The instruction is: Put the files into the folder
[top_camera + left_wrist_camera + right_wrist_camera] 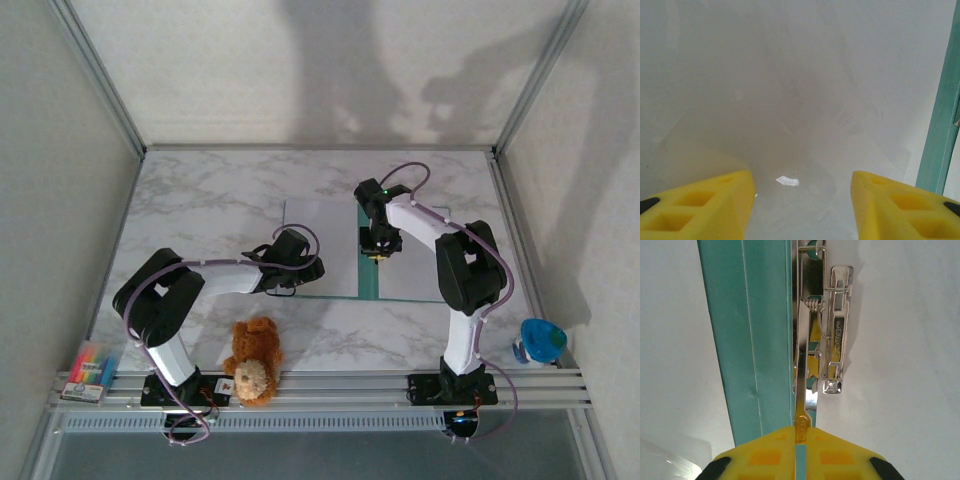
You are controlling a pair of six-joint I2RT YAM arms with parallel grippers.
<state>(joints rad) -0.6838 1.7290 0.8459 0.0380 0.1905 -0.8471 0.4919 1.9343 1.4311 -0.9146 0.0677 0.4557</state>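
The marble table (200,200) my arms are bolted to carries the open folder (370,282) mid-table, a teddy bear (252,362) near left, and a small blue-and-white object (540,342) near right.

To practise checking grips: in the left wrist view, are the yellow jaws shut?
No, the yellow jaws stand wide apart beside the teal-green folder's spine strip.

The right claw (800,436) pinches the clip lever (799,390) beside the folder's teal spine (752,340).

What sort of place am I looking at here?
Likely a robot lab test cell: a left arm and right arm bolted to a metal rail, white panels enclosing the marble-look table, and props such as a teddy bear and folder.
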